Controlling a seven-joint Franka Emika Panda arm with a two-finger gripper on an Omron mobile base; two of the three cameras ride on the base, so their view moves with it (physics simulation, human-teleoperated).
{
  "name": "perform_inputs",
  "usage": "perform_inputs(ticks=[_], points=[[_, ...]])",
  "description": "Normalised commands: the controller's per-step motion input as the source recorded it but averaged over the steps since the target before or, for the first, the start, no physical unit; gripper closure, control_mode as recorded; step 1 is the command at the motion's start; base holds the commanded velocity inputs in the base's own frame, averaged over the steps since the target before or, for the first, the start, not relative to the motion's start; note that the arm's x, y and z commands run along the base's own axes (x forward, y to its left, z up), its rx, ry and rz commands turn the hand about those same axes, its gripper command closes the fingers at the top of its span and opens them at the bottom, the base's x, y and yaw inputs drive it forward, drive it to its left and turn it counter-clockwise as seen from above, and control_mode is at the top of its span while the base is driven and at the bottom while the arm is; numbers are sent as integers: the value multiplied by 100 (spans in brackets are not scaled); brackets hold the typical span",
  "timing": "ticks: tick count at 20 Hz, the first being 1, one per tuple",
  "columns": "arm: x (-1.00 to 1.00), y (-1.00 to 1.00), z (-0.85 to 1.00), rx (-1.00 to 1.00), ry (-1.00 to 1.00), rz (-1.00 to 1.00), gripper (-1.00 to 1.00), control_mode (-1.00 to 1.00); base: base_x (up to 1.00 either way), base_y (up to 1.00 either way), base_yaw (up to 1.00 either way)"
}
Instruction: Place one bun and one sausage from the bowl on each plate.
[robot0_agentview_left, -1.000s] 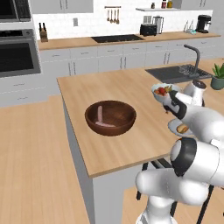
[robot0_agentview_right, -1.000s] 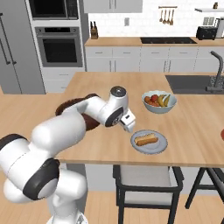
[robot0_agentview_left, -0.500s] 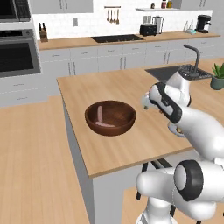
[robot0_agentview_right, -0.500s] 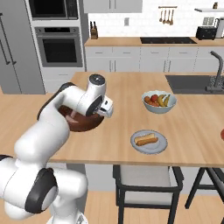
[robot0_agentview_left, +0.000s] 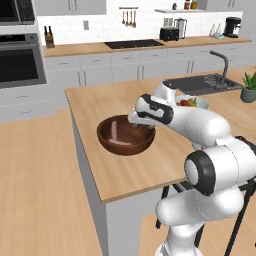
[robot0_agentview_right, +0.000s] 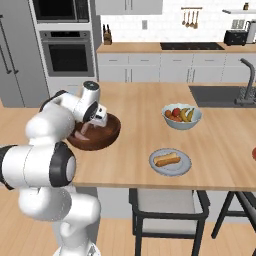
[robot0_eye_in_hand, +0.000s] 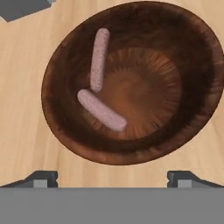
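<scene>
Hovering over the dark wooden bowl (robot0_eye_in_hand: 131, 83), the end effector (robot0_eye_in_hand: 112, 177) has its jaws spread wide with nothing between them; its two dark fingertips (robot0_eye_in_hand: 41, 177) sit at the near edge of the hand view, just outside the bowl's rim. Two pinkish sausages (robot0_eye_in_hand: 99, 59) lie inside the bowl, one end nearly touching the other. The bowl rests on the wooden counter (robot0_agentview_right: 145, 100). To its right on the counter, a pale grey plate (robot0_agentview_right: 184, 167) carries a bun, and beyond it stands a pale fruit bowl (robot0_agentview_right: 182, 116).
</scene>
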Motion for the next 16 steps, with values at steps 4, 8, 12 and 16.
perform_inputs(ticks=[4,8,12,16], points=[[87,81,-38,-1,14,8,-100,-100,0,0,0],[38,0,-70,1,-8,8,-100,-100,0,0,0],[45,19,-69,0,-8,4,-100,-100,0,0,0],[54,63,-23,0,-9,-1,-100,-100,0,0,0]])
